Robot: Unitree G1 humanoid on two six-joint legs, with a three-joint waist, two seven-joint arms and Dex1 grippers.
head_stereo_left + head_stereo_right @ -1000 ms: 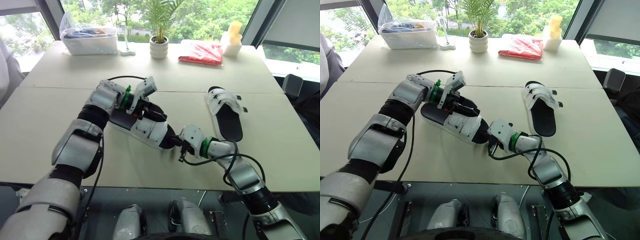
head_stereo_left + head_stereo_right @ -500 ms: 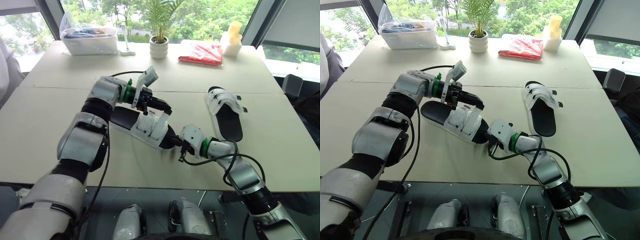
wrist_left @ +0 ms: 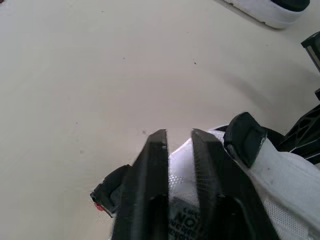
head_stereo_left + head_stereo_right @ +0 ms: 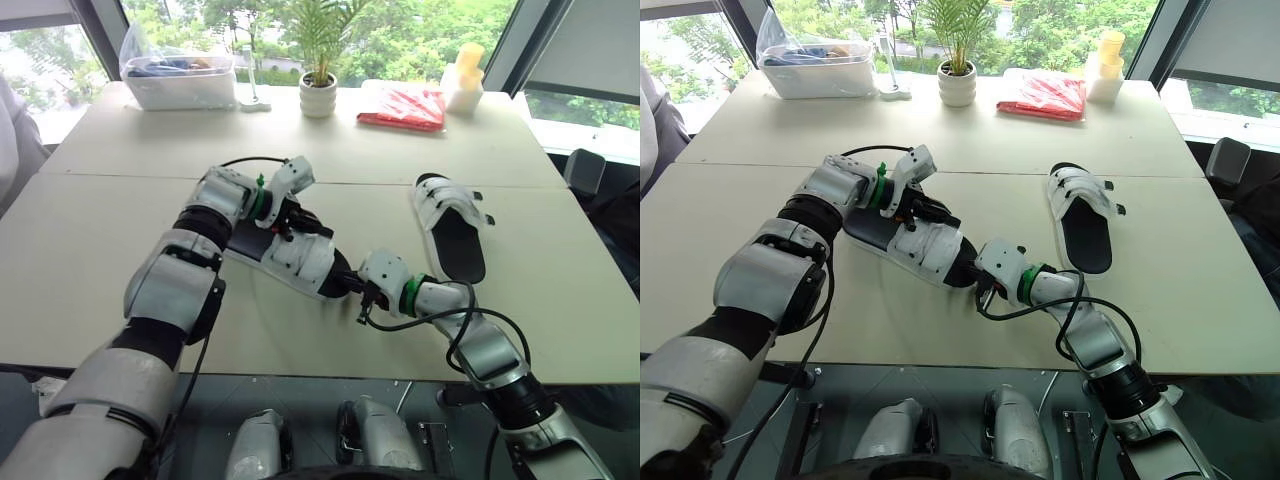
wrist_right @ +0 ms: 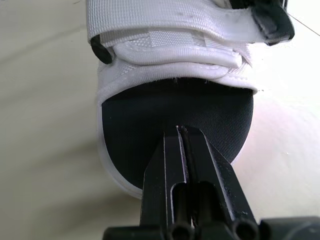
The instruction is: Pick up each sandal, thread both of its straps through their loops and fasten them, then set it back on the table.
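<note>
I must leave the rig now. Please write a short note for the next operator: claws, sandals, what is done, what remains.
Left claw: slightly open, empty, just above the white straps of the near white-and-black sandal, lying on the beige table.
Right claw: shut, tips at that sandal's black toe.
Second white-and-black sandal: flat on the table to the right, apart from both claws.
Done: near sandal's straps lie across it; fastened or not, I cannot tell.
Left: finish it, release it, then do the second.
</note>
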